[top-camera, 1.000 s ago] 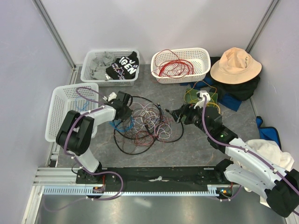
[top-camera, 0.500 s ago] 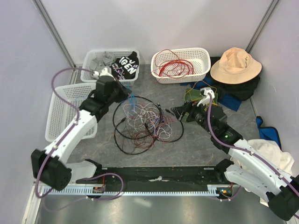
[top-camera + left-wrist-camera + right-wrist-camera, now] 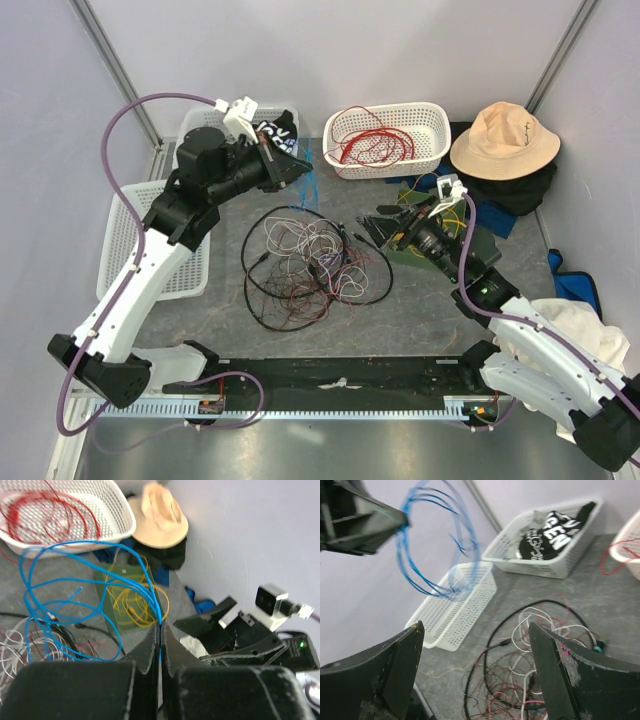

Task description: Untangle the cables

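The cables [image 3: 312, 265] lie in a loose knotted heap of black, white, red and purple wires on the grey table; the heap also shows in the right wrist view [image 3: 535, 655]. My left gripper [image 3: 300, 166] is raised behind the heap and shut on a blue cable [image 3: 75, 600], whose loops hang free in the air [image 3: 432, 545]. My right gripper [image 3: 372, 226] is open and empty, just right of the heap and above it [image 3: 476, 627]. Red cables [image 3: 372, 145] lie in a white basket. Yellow cables [image 3: 134, 600] lie on a green board.
A white basket of clothes [image 3: 235, 140] stands at the back left, the basket with red cables [image 3: 430, 120] at the back middle, and an empty white basket [image 3: 135, 235] on the left. A tan hat [image 3: 503, 140] lies on dark cloth at the back right.
My left arm has swung up and to the back, lifting the blue cable out of the heap. My right gripper has risen a little and stays open.
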